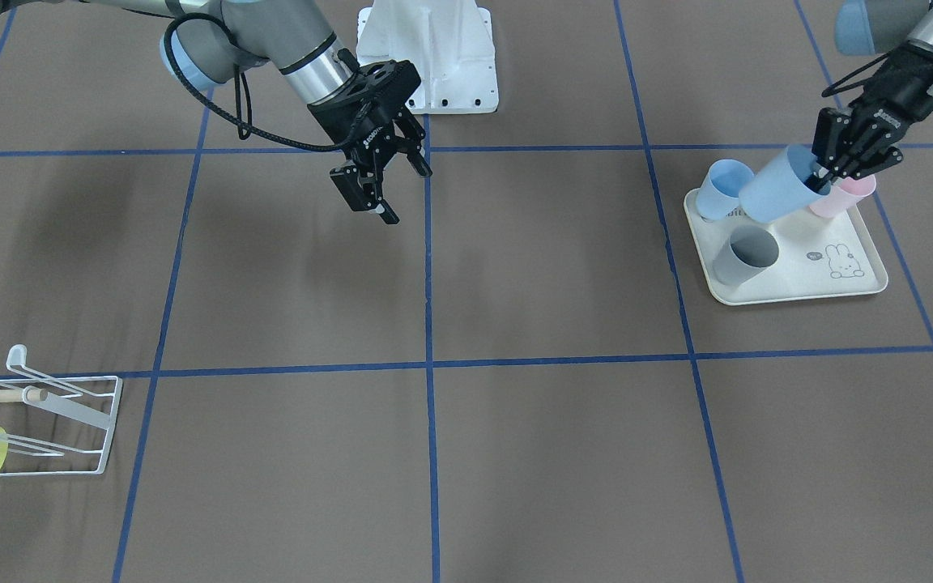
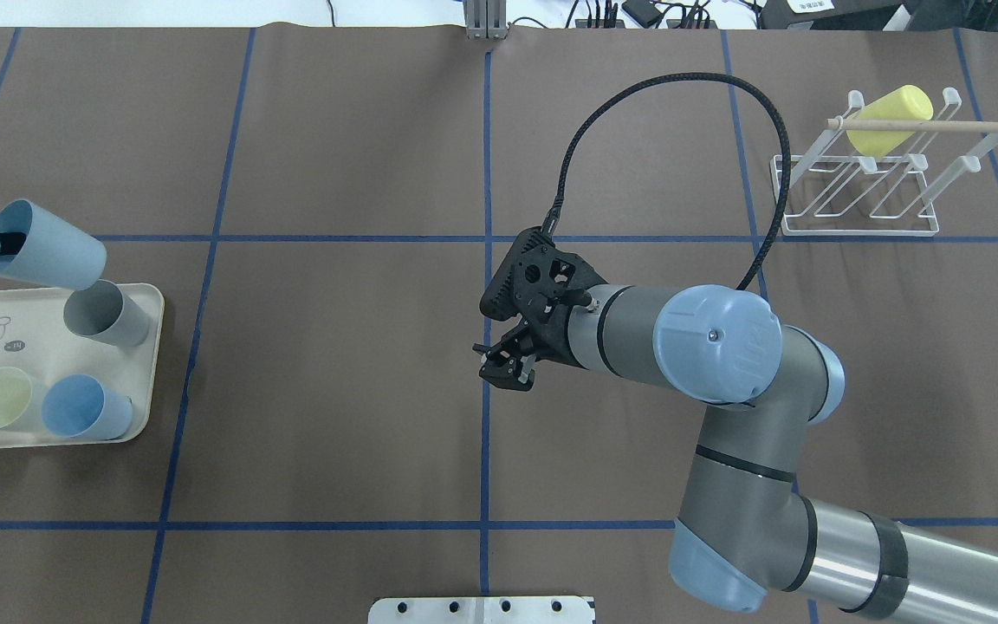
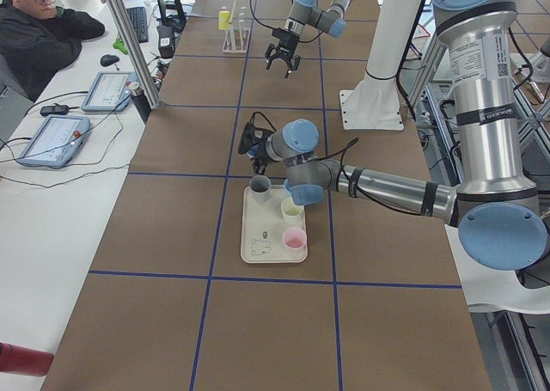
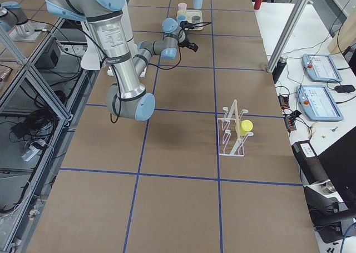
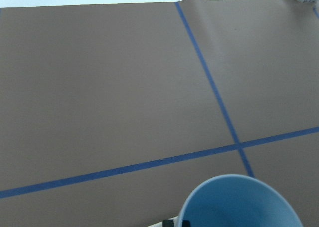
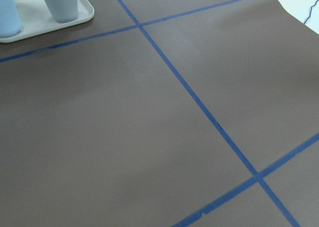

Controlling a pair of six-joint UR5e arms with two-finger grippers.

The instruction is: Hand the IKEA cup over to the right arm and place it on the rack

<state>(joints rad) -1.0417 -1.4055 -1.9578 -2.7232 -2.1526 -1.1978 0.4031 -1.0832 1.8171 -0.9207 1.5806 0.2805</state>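
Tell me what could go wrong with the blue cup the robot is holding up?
1. The left gripper pinches the tilted blue cup only by its rim, so it might slip while moving.
2. It hangs close to the grey cup on the tray and could knock it over.
3. A yellow cup already sits on the rack, so the open right gripper must aim for a free prong.

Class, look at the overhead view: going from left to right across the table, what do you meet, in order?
Cream rabbit-print tray with cups → right tool → white wire rack bearing a yellow cup. The held light-blue cup overlaps the tray, so it is left out.
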